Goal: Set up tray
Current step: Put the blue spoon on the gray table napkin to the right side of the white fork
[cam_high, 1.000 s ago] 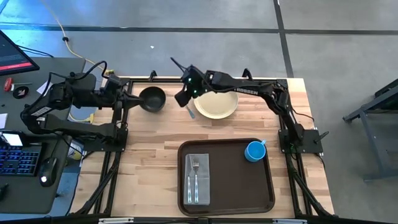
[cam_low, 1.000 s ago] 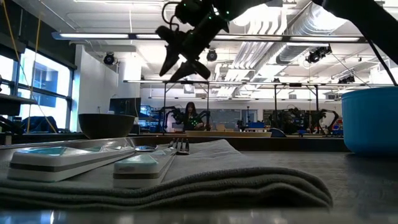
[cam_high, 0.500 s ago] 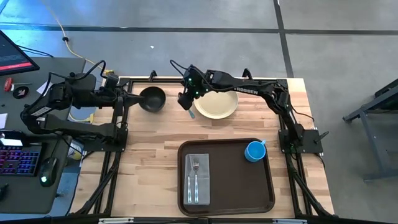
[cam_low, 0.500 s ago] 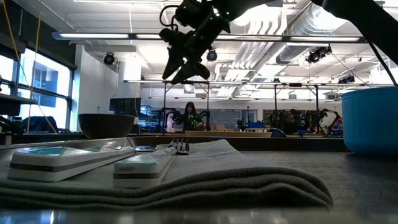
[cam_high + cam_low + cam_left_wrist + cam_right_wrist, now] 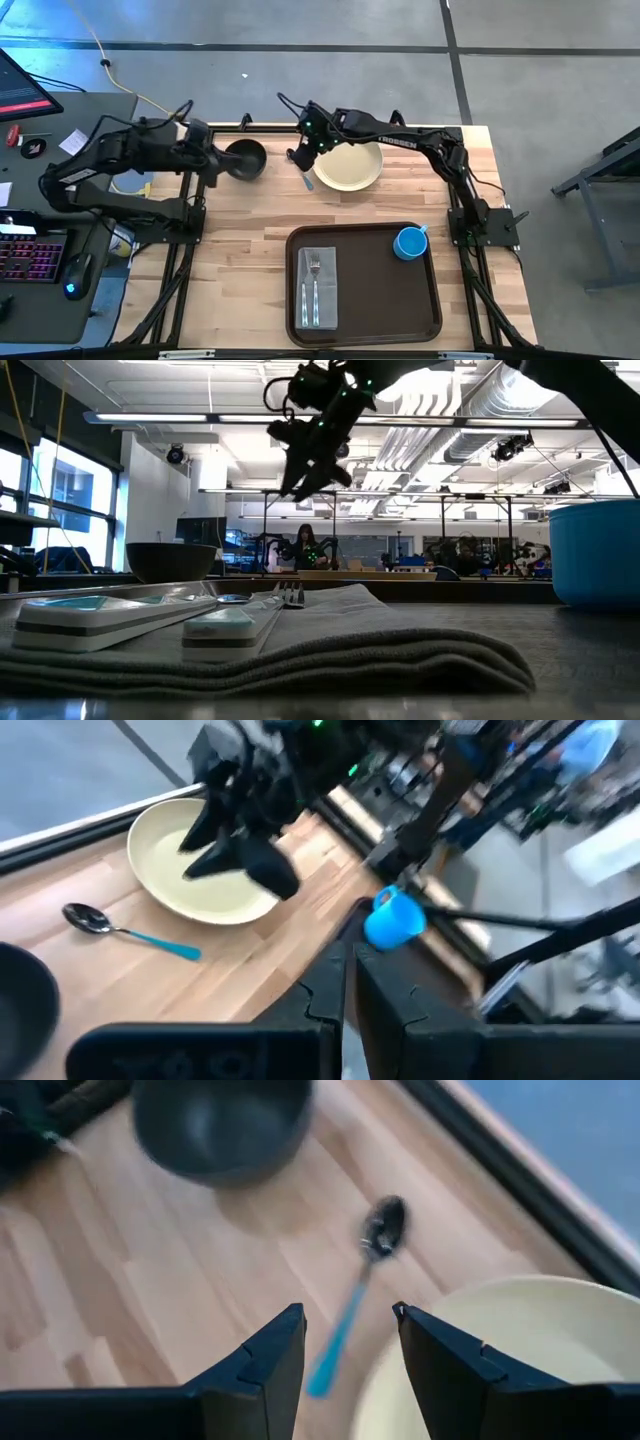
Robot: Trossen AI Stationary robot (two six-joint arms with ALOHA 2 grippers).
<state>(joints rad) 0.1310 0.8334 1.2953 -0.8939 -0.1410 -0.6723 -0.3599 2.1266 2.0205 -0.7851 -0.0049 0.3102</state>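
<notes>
The dark brown tray (image 5: 420,300) lies at the table's near edge. On it are a grey napkin (image 5: 317,288) carrying a fork and knife, and a blue cup (image 5: 410,242). A cream plate (image 5: 350,165), a blue-handled spoon (image 5: 307,181) and a dark bowl (image 5: 245,160) rest on the wood at the far side. My right gripper (image 5: 300,157) hovers open above the spoon (image 5: 356,1298), well off the table (image 5: 305,478). My left gripper (image 5: 213,165) is shut, just left of the bowl; I see no contact there.
Bare wood lies between the far-side dishes and the tray. The tray's middle is free of objects. Black frame rails (image 5: 190,240) run along the table's left and right sides. A desk with a keyboard (image 5: 20,255) stands to the left.
My left arm has shifted slightly toward the table's right, its shut gripper still close to the bowl's left side. My right gripper has drifted slightly right and turned a little above the spoon, staying open. Spoon, bowl, plate and tray have kept their places.
</notes>
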